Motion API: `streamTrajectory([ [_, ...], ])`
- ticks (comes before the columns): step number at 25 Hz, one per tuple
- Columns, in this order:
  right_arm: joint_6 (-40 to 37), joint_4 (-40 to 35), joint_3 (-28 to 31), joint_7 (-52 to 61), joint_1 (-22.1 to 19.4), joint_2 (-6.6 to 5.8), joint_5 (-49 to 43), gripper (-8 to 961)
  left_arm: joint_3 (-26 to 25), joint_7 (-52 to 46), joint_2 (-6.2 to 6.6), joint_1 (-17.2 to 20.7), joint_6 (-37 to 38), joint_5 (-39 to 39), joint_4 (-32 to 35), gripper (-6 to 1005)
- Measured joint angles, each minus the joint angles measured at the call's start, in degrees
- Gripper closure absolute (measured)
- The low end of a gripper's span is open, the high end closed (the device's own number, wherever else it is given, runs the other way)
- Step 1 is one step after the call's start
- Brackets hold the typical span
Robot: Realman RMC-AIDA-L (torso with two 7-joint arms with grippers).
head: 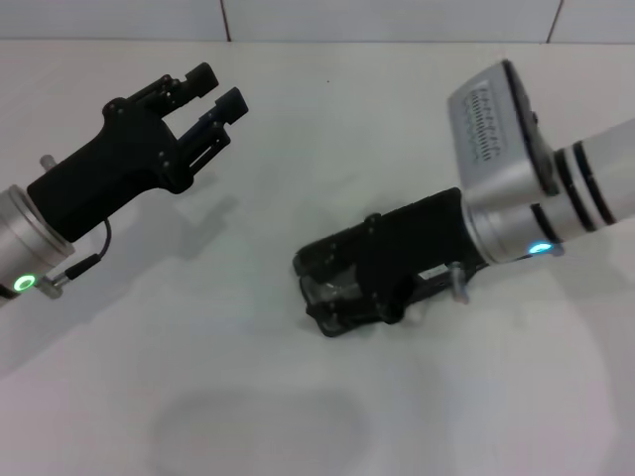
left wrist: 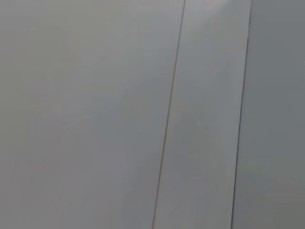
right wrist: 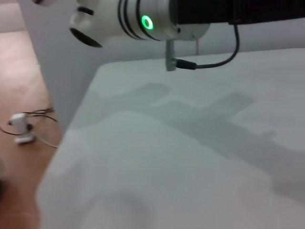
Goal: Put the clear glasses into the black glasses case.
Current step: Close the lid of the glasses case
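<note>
White tabletop [head: 327, 129] all round, with the right gripper [head: 316, 293] lying low over the middle of it, so that's used as the reference here. Its black body is angled from far-right to near-left, tips aimed at the near-left. Something pale and see-through is wedged between its fingers [head: 310, 262], and that's probably the clear glasses [head: 333, 291], though the view is pretty murky there. The fingers look closed around it. Only a small patch of the clear glasses can be made out, right at the gripper's tips, so which way the long axis runs honestly can't be called; the visible bit seems to span across the gap from one finger to the other.

The left gripper [head: 220, 87] is seen well apart from the right gripper, off to the left and farther back, raised above the table with its fingers spread and nothing held. It's pointed toward the far-right.

From the right wrist view, the left arm's silver wrist [right wrist: 143, 21] with a green light is shown over the table edge, a black cable [right wrist: 214, 59] dangling from it.
</note>
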Motion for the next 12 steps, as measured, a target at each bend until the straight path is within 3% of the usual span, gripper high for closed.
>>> streamTrajectory([
  [12, 5.9, -5.44, -2.85, -2.27, -5.15, -0.02, 3.45, 521, 0.15, 0.04, 0.05, -0.55, 0.28, 0.49, 0.11, 413],
])
